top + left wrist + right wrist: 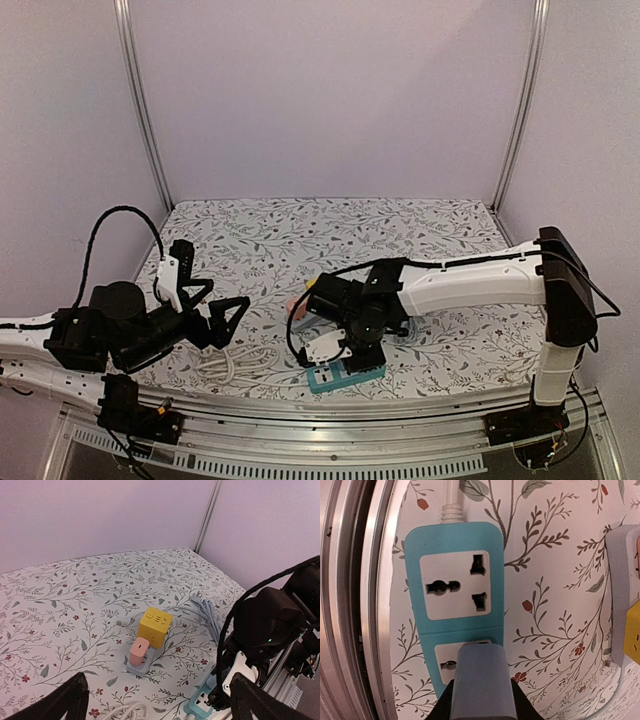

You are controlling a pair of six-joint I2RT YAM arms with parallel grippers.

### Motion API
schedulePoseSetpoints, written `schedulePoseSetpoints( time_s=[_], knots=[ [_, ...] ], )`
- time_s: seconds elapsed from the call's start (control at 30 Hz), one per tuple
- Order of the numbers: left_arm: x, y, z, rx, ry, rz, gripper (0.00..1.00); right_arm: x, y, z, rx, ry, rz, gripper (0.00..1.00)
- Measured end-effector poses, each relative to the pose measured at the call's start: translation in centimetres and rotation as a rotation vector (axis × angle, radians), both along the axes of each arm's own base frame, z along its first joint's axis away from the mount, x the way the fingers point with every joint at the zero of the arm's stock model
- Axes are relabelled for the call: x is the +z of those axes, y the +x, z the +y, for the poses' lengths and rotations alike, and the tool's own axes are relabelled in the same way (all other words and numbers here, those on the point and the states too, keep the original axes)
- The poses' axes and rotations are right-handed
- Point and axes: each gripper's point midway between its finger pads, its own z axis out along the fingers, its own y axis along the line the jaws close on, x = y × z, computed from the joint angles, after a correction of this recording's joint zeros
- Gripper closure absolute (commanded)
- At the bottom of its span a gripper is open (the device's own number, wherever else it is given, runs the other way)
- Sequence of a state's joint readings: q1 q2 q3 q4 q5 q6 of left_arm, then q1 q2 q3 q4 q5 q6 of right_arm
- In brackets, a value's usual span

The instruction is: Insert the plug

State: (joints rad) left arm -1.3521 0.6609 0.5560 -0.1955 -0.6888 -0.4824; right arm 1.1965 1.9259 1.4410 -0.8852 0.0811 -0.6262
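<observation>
My right gripper (481, 700) is shut on a grey-blue plug (481, 682) and holds it right over the lower socket of a teal power strip (452, 535). The plug's tip hides part of that socket; the upper socket (455, 584) is bare. I cannot tell whether the pins are in. From above, the strip (344, 375) lies near the table's front edge under the right gripper (355, 350). The left wrist view shows the strip (205, 702) at the bottom right. My left gripper (222, 318) is open and empty, left of the strip.
A yellow cube socket (155, 626) and a pink adapter (139, 651) on a grey base stand at mid-table. A coiled white cable (235, 362) lies left of the strip. A grey cable bundle (206, 611) lies to the right. The metal front rail (355, 600) runs beside the strip.
</observation>
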Motion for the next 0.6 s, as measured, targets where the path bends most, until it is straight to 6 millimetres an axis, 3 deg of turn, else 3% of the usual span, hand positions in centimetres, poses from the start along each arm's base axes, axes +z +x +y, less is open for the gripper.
schedulePoseSetpoints(
  time_s=[0.2,0.6],
  knots=[
    [0.0,0.0,0.0,0.0,0.0,0.0,0.02,-0.4,-1.7,0.1,0.012,-0.016,0.052,1.0],
    [0.0,0.0,0.0,0.0,0.0,0.0,0.02,-0.8,-1.7,0.4,0.013,-0.055,0.069,1.0]
  ],
)
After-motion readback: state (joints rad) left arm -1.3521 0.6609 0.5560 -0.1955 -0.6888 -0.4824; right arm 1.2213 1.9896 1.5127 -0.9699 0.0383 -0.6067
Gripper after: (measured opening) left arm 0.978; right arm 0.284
